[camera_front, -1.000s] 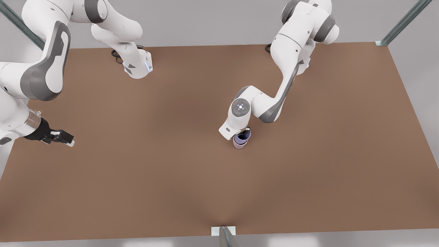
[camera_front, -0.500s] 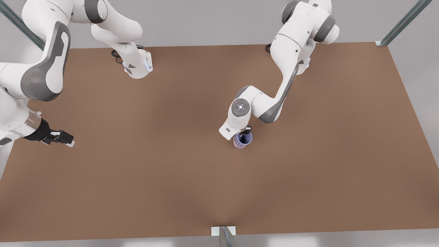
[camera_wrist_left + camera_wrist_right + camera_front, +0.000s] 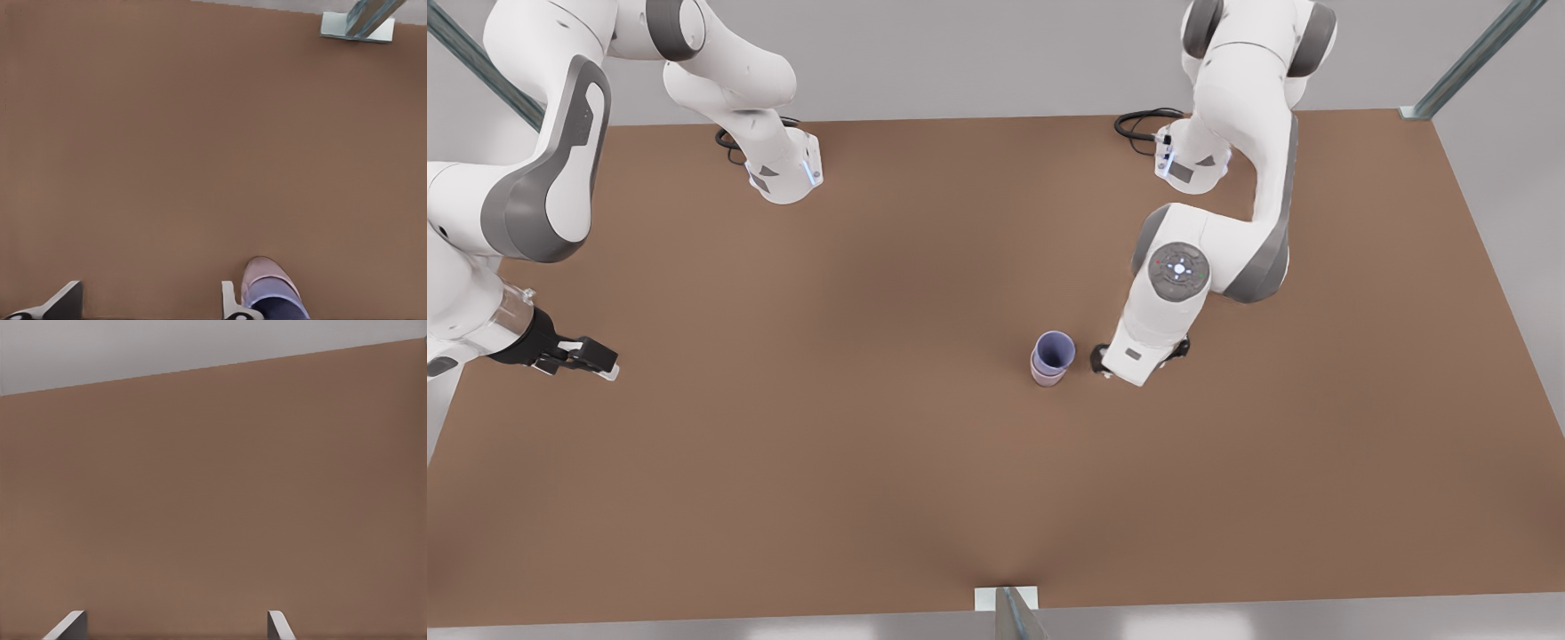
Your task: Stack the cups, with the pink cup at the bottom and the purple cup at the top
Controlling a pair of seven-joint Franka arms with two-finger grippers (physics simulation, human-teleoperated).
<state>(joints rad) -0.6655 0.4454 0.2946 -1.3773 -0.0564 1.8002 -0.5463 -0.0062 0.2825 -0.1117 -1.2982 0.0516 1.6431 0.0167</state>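
The purple cup (image 3: 1055,349) sits upright inside the pink cup (image 3: 1046,376) near the table's middle, standing free. My left gripper (image 3: 1141,359) hangs just to the front view's right of the stack, open, holding nothing. In the left wrist view the pink cup (image 3: 262,272) and purple cup (image 3: 279,295) lie just outside one fingertip of the left gripper (image 3: 147,308). My right gripper (image 3: 592,359) waits open above the table's edge at the front view's far left; the right wrist view has the right gripper (image 3: 173,625) over bare table.
The brown table (image 3: 783,462) has a metal post (image 3: 1009,606) at its front edge, also the metal post (image 3: 360,20) in the left wrist view. Both arm bases and a black cable (image 3: 1138,123) stand along the back edge.
The left gripper has let go of the purple cup and swung away to the front view's right. The purple cup now rests in the pink cup. The right arm is still.
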